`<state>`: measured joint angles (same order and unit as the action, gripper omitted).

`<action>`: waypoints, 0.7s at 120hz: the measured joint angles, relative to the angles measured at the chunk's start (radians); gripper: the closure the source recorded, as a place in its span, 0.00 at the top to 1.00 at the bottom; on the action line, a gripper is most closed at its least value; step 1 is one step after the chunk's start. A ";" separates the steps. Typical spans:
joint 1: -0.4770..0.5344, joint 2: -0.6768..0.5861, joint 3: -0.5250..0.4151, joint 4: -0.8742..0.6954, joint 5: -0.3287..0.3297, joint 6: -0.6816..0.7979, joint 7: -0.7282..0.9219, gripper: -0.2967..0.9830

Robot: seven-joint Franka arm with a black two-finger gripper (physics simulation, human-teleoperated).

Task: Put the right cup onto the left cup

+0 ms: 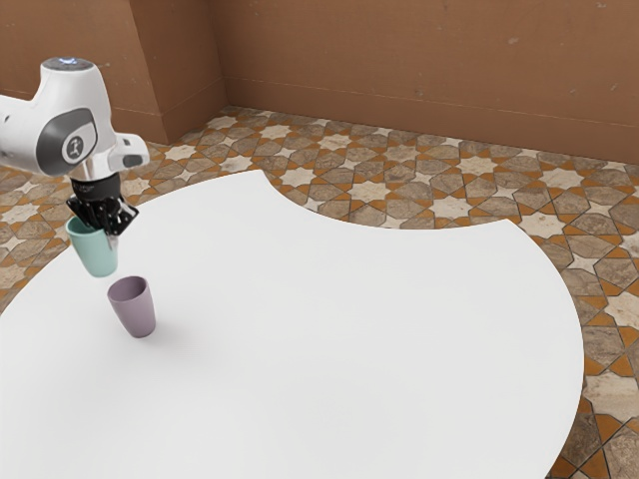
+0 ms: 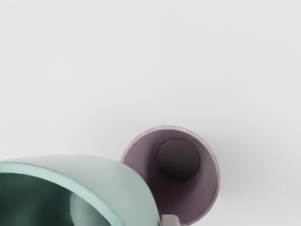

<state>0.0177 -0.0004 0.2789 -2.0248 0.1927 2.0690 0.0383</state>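
Observation:
My gripper (image 1: 112, 238) is shut on the wall of the teal cup (image 1: 97, 253), near its rim at the exterior view's left. That cup hangs above the white table, mouth up and slightly tilted. The purple cup (image 1: 135, 309) stands upright on the table, lower in the exterior view and a little toward its right. In the wrist view the teal cup (image 2: 113, 181) is large and close, overlapping one side of the purple cup (image 2: 207, 179), whose open mouth faces my hand. A pale fingertip (image 2: 170, 220) shows beside the teal wall.
The white table (image 1: 339, 329) has a curved edge with a scooped notch on its far side. Patterned floor tiles (image 1: 369, 192) and a brown wall (image 1: 419, 70) lie beyond it.

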 joint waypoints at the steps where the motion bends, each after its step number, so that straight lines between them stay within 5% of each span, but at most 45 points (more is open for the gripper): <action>1: 0.001 0.002 0.000 0.002 0.000 0.001 0.001 0.16; 39: 0.020 0.034 -0.013 0.035 -0.011 0.012 0.029 0.16; 84: -0.074 0.021 -0.040 0.008 -0.021 0.012 0.021 0.16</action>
<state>-0.0559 0.0205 0.2384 -2.0171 0.1720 2.0808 0.0593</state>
